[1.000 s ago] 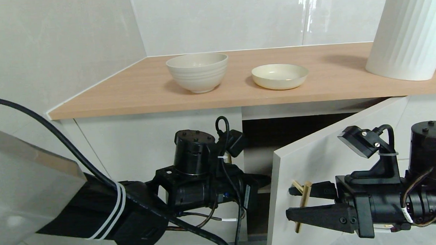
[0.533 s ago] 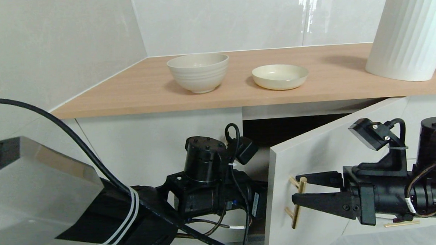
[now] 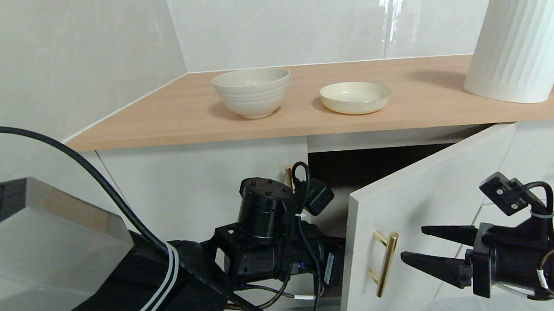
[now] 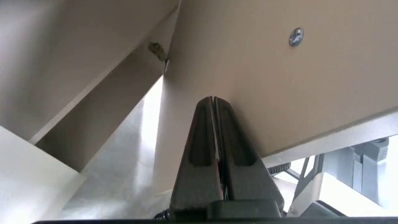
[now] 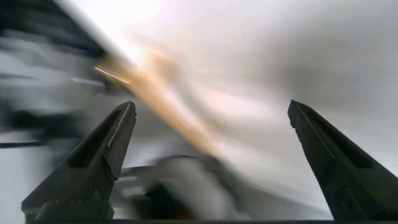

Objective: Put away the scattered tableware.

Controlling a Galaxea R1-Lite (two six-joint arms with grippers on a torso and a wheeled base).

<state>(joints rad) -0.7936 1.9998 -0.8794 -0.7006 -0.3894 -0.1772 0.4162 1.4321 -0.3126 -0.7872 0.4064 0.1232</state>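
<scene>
Two pieces of tableware, a bowl and a dish, sit on the counter above the door, side by side and apart. We take it they wait there because the cupboard below is not yet open wide enough to receive them. The door stands ajar, with a dark gap behind its free edge. Our right gripper hangs just beside the handle on the door's outer face, jaws spread wide, nothing between them, and clear of the brass bar. Our left gripper is behind the door, its fingers pressed flat together on nothing, the tip close to the door's inner face near a screw. We read that as a pose for nudging the door outward, though we cannot tell whether it touches the panel. Both bowl and dish lie well above the door and both grippers, the dish nearly over the door's free edge and the bowl further to the left of it.
</scene>
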